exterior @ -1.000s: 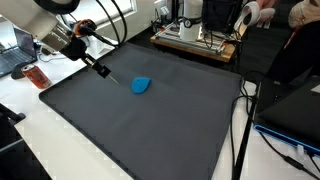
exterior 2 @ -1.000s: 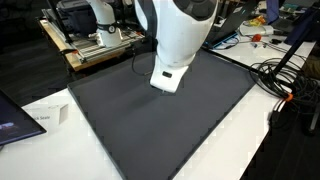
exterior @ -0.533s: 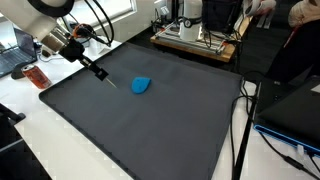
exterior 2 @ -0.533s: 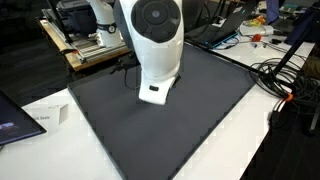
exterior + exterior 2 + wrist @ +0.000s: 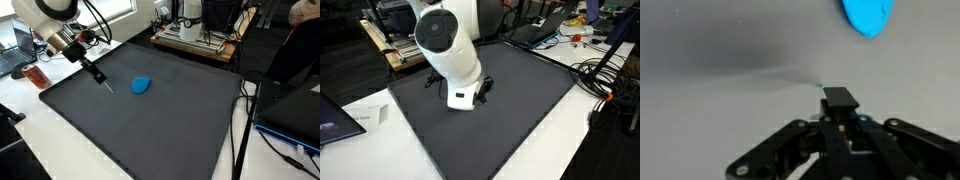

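Note:
My gripper (image 5: 90,66) is shut on a thin pale pen-like stick (image 5: 100,78). The stick slants down toward the dark grey mat (image 5: 150,130), with its tip just above or on the mat. In the wrist view the stick (image 5: 839,99) shows between the shut jaws of the gripper (image 5: 840,110), with a small greenish tip. A blue rounded object (image 5: 142,85) lies on the mat a short way beyond the tip, and also appears at the top of the wrist view (image 5: 868,15). In an exterior view the white arm (image 5: 450,50) hides the gripper.
A reddish object (image 5: 38,77) and a laptop (image 5: 15,55) lie on the white table beside the mat. A wooden tray with equipment (image 5: 195,40) stands behind the mat. Cables (image 5: 605,75) run along the table edge, and a paper (image 5: 365,117) lies near one mat corner.
The arm has lowered the gripper and stick a little toward the mat. The jaws stay shut and the blue object has not moved.

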Controlling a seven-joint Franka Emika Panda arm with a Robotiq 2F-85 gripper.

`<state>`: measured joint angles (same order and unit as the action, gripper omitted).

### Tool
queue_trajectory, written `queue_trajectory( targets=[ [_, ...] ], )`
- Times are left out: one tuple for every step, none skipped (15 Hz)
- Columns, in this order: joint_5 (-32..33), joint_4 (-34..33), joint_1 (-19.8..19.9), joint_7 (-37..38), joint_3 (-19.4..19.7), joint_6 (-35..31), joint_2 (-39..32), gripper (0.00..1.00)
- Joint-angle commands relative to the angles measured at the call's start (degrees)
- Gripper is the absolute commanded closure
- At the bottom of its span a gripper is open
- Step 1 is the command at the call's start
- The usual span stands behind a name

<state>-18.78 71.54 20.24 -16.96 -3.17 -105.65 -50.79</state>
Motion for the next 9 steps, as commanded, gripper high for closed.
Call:
queue_trajectory(
  targets=[
    [-4.13, 12.69, 1.97, -5.21, -0.92, -7.05, 8.14, 0.97],
    [-4.76, 15.06, 2.04, -5.63, -0.76, -8.18, 9.71, 0.97],
    [-5.05, 17.12, 1.94, -5.67, -0.44, -8.82, 11.06, 0.97],
    [-5.34, 19.12, 1.85, -5.70, -0.19, -9.59, 12.45, 0.97],
    [-5.58, 21.32, 1.68, -5.61, 0.04, -10.17, 13.93, 0.97],
    [-5.57, 23.37, 1.36, -5.32, 0.40, -10.90, 15.39, 0.97],
    [-5.52, 25.45, 1.14, -5.34, 0.61, -11.45, 16.87, 0.97],
    [-5.65, 27.55, 0.99, -5.37, 0.72, -12.19, 18.40, 0.97],
    [-5.67, 29.39, 0.82, -5.29, 0.89, -12.75, 19.77, 0.97]
  ],
)
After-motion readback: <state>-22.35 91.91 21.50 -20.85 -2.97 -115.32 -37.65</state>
